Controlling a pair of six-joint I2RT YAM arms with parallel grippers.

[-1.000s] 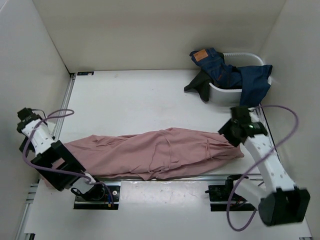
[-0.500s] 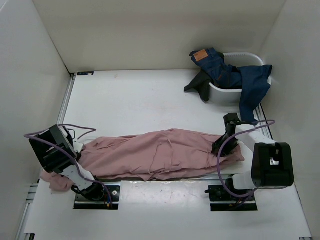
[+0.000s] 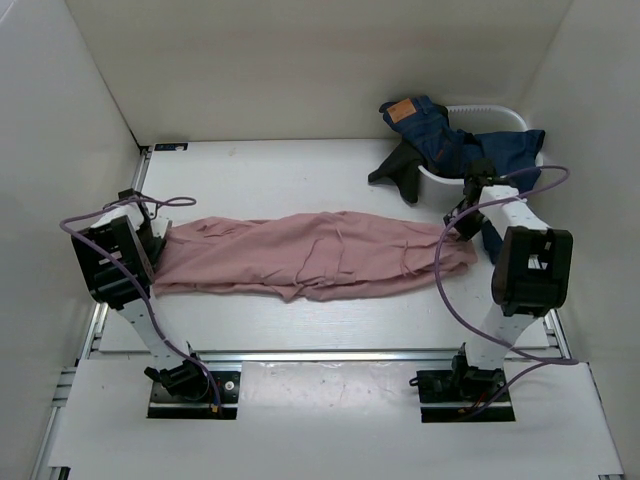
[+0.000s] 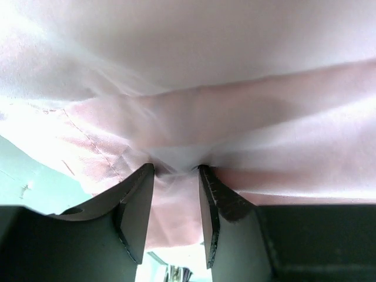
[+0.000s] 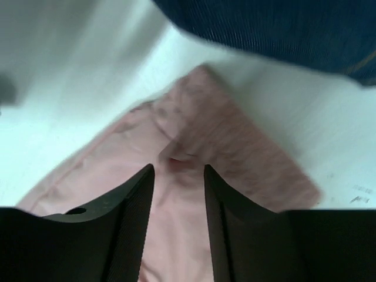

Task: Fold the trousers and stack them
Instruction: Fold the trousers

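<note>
Trousers (image 3: 320,255), dusty pink: lying in one long, creased band across the middle of the counter (image 3: 270,185), running left to right. Left arm: rising from its base, wrist bent low at the band's left end. Its left claw (image 4: 176,171) is narrowed to a small gap, with the tips part open over the pink cloth. Right arm: elbow high, forearm reaching toward the back. Its right claw (image 5: 177,170) sits at the band's right end, jaws part-open and opening above the pink cloth, with nothing gripped. Basket (image 3: 503,110), white, back right corner: blue jeans (image 3: 435,140) and a dark garment (image 3: 398,172) draped over its rim, just beyond the right claw.
</note>
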